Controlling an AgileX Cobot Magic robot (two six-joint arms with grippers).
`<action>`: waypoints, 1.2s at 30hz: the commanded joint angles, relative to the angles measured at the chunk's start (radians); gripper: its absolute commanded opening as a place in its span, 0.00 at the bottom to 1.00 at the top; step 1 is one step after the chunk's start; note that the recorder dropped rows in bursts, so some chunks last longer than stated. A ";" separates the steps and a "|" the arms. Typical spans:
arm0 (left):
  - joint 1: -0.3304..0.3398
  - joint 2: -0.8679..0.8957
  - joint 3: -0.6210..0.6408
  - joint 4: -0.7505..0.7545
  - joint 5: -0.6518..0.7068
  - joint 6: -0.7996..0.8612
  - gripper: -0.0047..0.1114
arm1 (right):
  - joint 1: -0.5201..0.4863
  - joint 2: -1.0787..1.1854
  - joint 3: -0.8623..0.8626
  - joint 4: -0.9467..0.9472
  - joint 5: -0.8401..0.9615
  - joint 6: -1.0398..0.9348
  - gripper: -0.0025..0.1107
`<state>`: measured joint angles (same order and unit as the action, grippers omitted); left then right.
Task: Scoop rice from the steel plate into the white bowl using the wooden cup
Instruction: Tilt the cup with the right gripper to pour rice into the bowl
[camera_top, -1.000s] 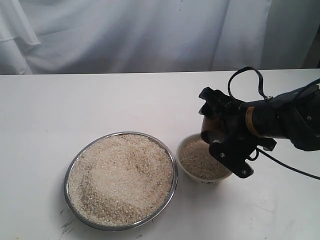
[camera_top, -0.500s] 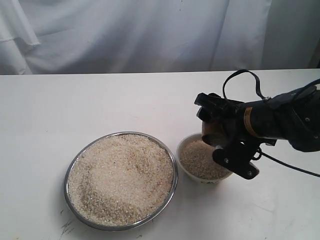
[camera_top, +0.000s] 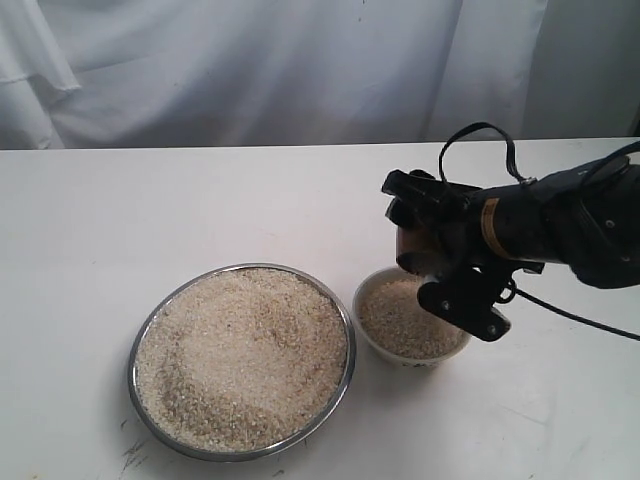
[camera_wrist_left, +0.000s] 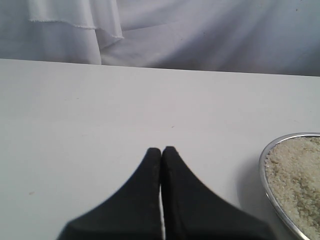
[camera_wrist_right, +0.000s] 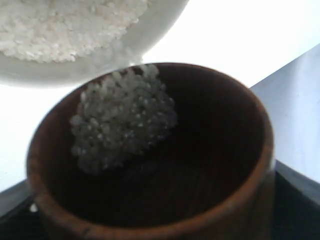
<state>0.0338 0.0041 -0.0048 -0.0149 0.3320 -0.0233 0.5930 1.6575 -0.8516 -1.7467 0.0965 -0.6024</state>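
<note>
The steel plate (camera_top: 133, 362), heaped with rice (camera_top: 240, 350), sits on the worktop (camera_top: 200, 200) with the white bowl (camera_top: 372, 343) just beside it. Over the bowl, the right end effector (camera_top: 436, 246) clamps the tilted wooden cup (camera_wrist_right: 225, 150), jaws wide around it; the left end effector (camera_wrist_left: 161, 152) is pinched closed.

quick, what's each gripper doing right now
left gripper: closed, holding nothing
right gripper: holding the wooden cup, tilted over the white bowl
</note>
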 joint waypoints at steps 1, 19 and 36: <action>-0.003 -0.004 0.005 0.001 -0.013 0.000 0.04 | 0.004 -0.002 -0.020 0.002 -0.005 -0.031 0.02; -0.003 -0.004 0.005 0.001 -0.013 0.000 0.04 | 0.006 -0.002 -0.028 0.002 0.038 -0.130 0.02; -0.003 -0.004 0.005 0.001 -0.013 0.000 0.04 | 0.006 -0.002 -0.066 0.002 0.028 -0.189 0.02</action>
<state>0.0338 0.0041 -0.0048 -0.0149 0.3320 -0.0233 0.5930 1.6575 -0.9101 -1.7467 0.1227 -0.7685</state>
